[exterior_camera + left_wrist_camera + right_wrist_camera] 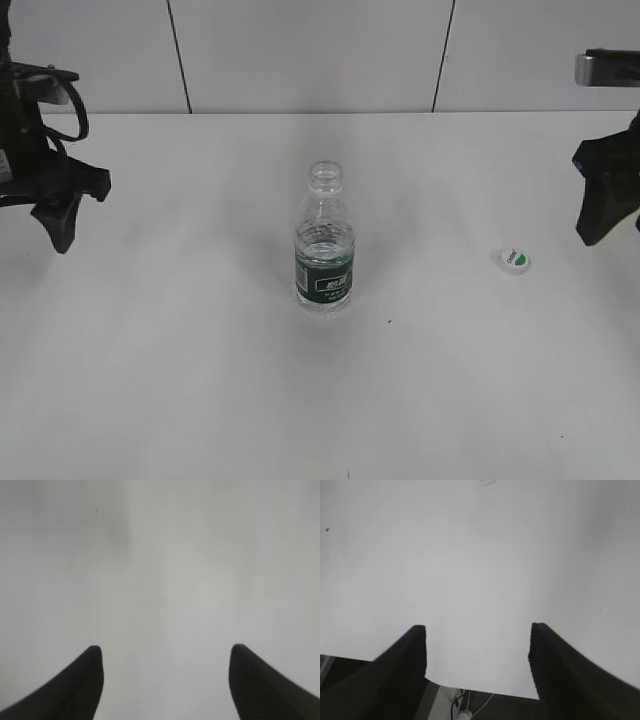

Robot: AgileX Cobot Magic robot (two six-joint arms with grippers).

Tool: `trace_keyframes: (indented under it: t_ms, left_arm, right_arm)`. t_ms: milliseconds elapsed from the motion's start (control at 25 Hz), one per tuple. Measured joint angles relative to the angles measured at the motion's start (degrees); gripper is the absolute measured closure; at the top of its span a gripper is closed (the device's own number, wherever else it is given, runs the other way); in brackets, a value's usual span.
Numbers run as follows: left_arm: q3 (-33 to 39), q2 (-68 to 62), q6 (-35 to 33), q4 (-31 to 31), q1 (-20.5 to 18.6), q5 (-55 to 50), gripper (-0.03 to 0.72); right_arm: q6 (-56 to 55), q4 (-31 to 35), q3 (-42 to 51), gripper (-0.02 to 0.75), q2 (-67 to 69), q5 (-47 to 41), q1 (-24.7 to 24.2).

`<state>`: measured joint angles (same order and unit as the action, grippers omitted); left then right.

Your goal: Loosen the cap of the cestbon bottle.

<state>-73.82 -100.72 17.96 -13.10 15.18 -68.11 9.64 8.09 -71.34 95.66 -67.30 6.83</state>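
Note:
The cestbon bottle stands upright at the middle of the white table, clear with a dark green label band, its neck open with no cap on it. The cap, white with a green mark, lies flat on the table to the right of the bottle, apart from it. My left gripper hangs at the far left, open and empty; in the left wrist view only bare table shows between the fingers. My right gripper is at the far right, open and empty, also seen in the right wrist view over the table's edge.
The white table has a grey panelled wall behind it. In the right wrist view the table's edge shows with cables below it.

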Motion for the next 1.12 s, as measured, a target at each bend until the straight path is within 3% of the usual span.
trace_keyframes:
  t_ms: [200,520,840,1120]
  left_arm:
    - [-0.1,0.9,-5.4,5.1,0.1,-1.4,0.212]
    - [2.2,3.1,-6.3,8.8,0.2,-1.4,0.222]
    - [15.7,18.2,-6.3,8.9,0.2,-1.6,0.227]
    - [27.9,38.3,-6.3,8.9,0.2,4.1,0.236]
  right_arm:
    - [-0.1,-1.1,0.0,0.246,-0.1,-2.0,0.0]
    - [-0.1,-1.4,0.7,0.262,-0.2,-2.3,0.0]
    - [-0.1,-0.8,12.3,0.265,-8.7,-2.0,0.0]
    - [-0.1,-0.7,19.5,0.265,-25.7,-2.7,0.0]
